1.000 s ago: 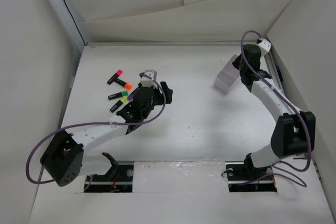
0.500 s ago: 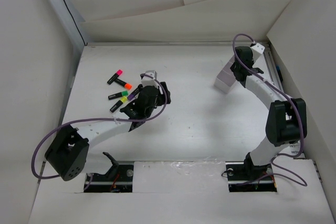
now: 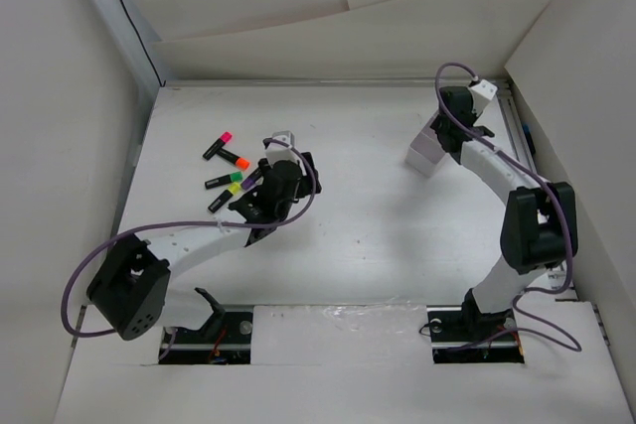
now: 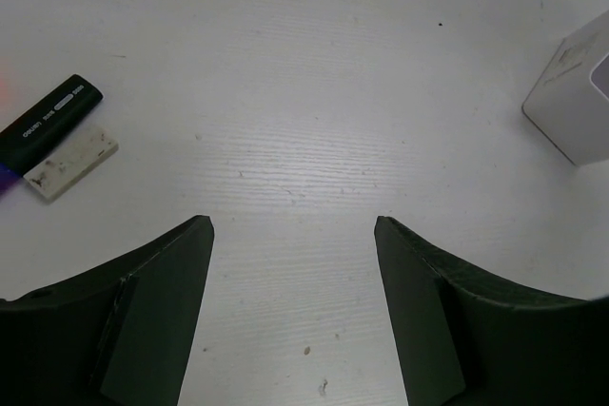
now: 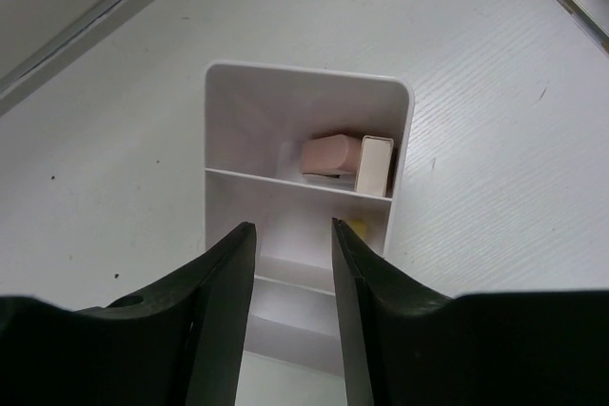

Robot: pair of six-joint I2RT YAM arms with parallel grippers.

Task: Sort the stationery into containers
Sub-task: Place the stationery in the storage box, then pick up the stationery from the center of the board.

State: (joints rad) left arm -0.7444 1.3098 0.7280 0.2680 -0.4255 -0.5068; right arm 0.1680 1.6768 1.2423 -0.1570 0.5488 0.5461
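While the markers (image 3: 235,158) are lying loose at ten o'clock on the desk (image 3: 378,215), well apart from the tray (image 3: 427,154) at two o'clock, the left end effector (image 4: 293,223) is hovering at their three o'clock side, released and empty, likely lining up a pick. The right arm is stretching forward, the right end effector (image 5: 292,227) hanging over the tray's compartments, jaws narrowly parted, gripping nothing.

Bright, flat, diffuse light in the top view only, white table (image 3: 378,225) close to washed out there but dull grey in both dim wrist views, with only soft faint shadows, close-up left fingers (image 4: 143,320) and right fingers (image 5: 124,349) dark, underexposed, slightly soft-edged.
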